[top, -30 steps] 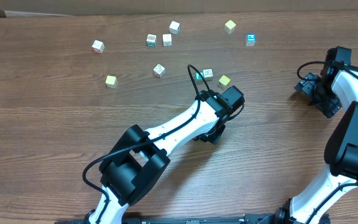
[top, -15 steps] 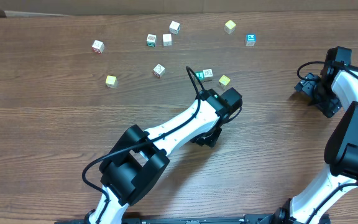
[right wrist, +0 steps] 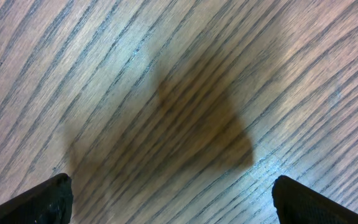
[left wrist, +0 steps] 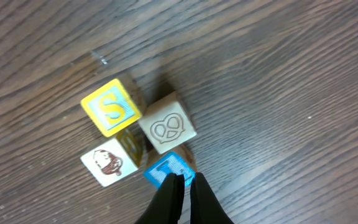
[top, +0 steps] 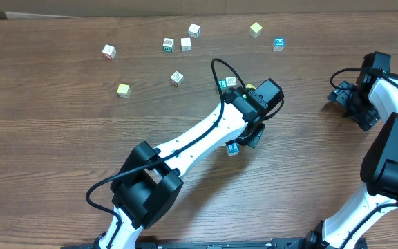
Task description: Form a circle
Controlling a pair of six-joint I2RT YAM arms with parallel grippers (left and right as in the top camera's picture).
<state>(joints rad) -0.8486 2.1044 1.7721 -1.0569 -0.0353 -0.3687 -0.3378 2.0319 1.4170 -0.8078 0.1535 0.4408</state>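
- The circle (left wrist: 140,140) sits on the wood surface (left wrist: 291,74), right in front of my left claw (left wrist: 185,185).
- It is 4 small cubes packed tight: a yellow cube (left wrist: 112,107), a white cube with a pretzel (left wrist: 166,127), a white cube with a brown picture (left wrist: 107,163) and a blue cube (left wrist: 166,169).
- My left claw is clenched with nothing in it. Its tips are up above the blue cube.
- If I go down and push, I think the blue cube slides into the 2 white ones and the ring breaks up.
- If I then pull the claw off to one side, it may drag the blue cube out. Going straight up looks safer to me.
- Some loose cubes (top: 231,81) sit just beside the wrist. A wide, low swing could bump them into the ring.
- From above, the left arm (top: 206,138) reaches from the near edge to the middle of the surface, with its wrist bent down. It hides most of the ring, and only a bit of blue peeks out.
- The right arm (top: 392,104) is folded up at the right side, well apart from the ring. My right claw (right wrist: 171,186) is spread wide over bare wood and grasps nothing.
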